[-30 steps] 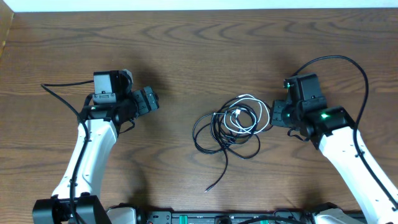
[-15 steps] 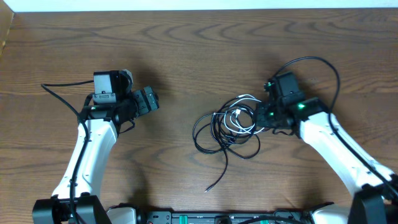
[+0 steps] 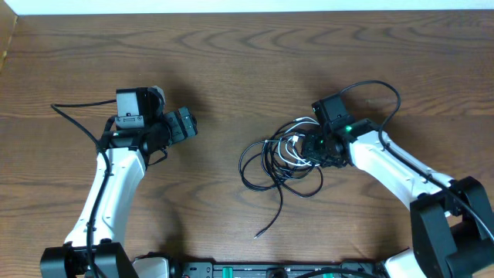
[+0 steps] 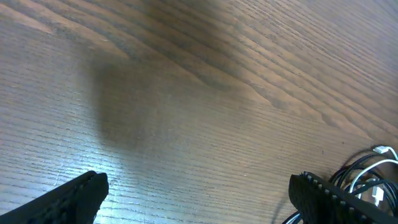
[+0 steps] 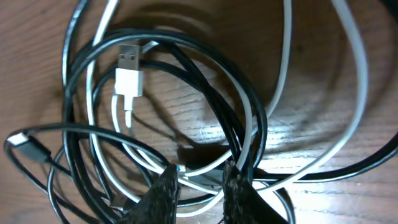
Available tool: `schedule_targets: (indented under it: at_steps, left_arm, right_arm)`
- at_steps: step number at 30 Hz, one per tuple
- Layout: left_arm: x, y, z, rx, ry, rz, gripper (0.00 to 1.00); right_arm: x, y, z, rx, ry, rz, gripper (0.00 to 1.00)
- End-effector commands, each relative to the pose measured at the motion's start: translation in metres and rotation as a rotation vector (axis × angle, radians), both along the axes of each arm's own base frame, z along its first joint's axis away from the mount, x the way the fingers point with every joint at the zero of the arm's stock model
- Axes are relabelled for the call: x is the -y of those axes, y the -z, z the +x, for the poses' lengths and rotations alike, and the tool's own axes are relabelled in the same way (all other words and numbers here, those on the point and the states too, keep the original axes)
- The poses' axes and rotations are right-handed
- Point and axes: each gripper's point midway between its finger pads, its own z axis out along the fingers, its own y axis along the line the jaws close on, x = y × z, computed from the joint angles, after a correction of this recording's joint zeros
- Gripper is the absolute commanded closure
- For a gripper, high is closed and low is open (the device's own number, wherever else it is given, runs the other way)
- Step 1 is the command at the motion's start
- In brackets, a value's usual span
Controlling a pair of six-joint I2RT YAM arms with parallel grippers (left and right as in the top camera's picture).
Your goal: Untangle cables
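The right gripper (image 5: pixel 202 190) shows only its two fingertips (image 5: pixel 165 193) at the bottom edge of the wrist view; the rest is cut off. The tips stand close together, with a white strand and a black one running between them. I cannot tell if they really pinch these strands or only stand around them. From overhead this gripper covers the right edge of the cables (image 3: pixel 278 162), so the contact is hidden there also.

The cables lie near the middle of the wooden table (image 3: pixel 231 62) as one loose bundle of overlapping loops. There are several black cables (image 5: pixel 236 149) and one white cable (image 5: pixel 357 68), with a white USB plug (image 5: pixel 129 71) lying inside the loops. One black end trails toward the front of the table.

The left gripper (image 3: pixel 187 123) is well apart, to the left. Its jaws are spread wide over bare wood and hold nothing.
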Motion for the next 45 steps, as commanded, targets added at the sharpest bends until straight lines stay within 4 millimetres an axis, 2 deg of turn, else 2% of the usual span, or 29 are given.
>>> schedule_targets:
  at_steps: [1, 5, 11, 15, 18, 25, 29, 31, 34, 37, 45]
  left_arm:
    - [0.002, 0.005, -0.002, -0.011, 0.02, -0.003, 0.02]
    - [0.002, 0.005, -0.002, -0.011, 0.02, -0.003, 0.02]
    - [0.002, 0.005, -0.002, -0.011, 0.02, -0.003, 0.02]
    - [0.002, 0.005, -0.002, -0.011, 0.02, -0.003, 0.02]
    - [0.002, 0.005, -0.002, -0.011, 0.02, -0.003, 0.02]
    - [0.002, 0.005, -0.002, -0.011, 0.02, -0.003, 0.02]
    - [0.002, 0.005, -0.002, -0.011, 0.02, -0.003, 0.02]
    - [0.002, 0.005, -0.002, -0.011, 0.02, -0.003, 0.02]
    - [0.002, 0.005, -0.002, -0.011, 0.02, -0.003, 0.02]
    - [0.002, 0.005, -0.002, -0.011, 0.02, -0.003, 0.02]
    - [0.002, 0.005, -0.002, -0.011, 0.02, -0.003, 0.02]
  right_arm:
    - [-0.006, 0.003, -0.006, -0.065, 0.114, 0.043, 0.74]
    - [-0.008, 0.003, -0.007, -0.072, 0.13, 0.048, 0.67]
    - [-0.004, 0.004, -0.006, -0.064, 0.137, 0.027, 0.73]
    - [-0.005, 0.003, -0.004, -0.058, 0.136, 0.031, 0.82]
    - [-0.007, 0.0, 0.0, -0.033, 0.113, 0.038, 0.99]
    - [0.0, -0.011, 0.013, 0.043, 0.048, 0.044, 0.99]
    - [0.008, -0.01, 0.013, 0.038, 0.051, 0.03, 0.84]
    - [0.011, -0.009, 0.013, 0.03, 0.058, 0.026, 0.69]
    - [0.016, -0.008, 0.012, 0.019, 0.071, 0.021, 0.61]
    - [0.022, -0.006, 0.009, 0.0, 0.083, 0.009, 0.61]
    - [0.019, -0.004, 0.0, -0.027, 0.067, -0.001, 0.76]
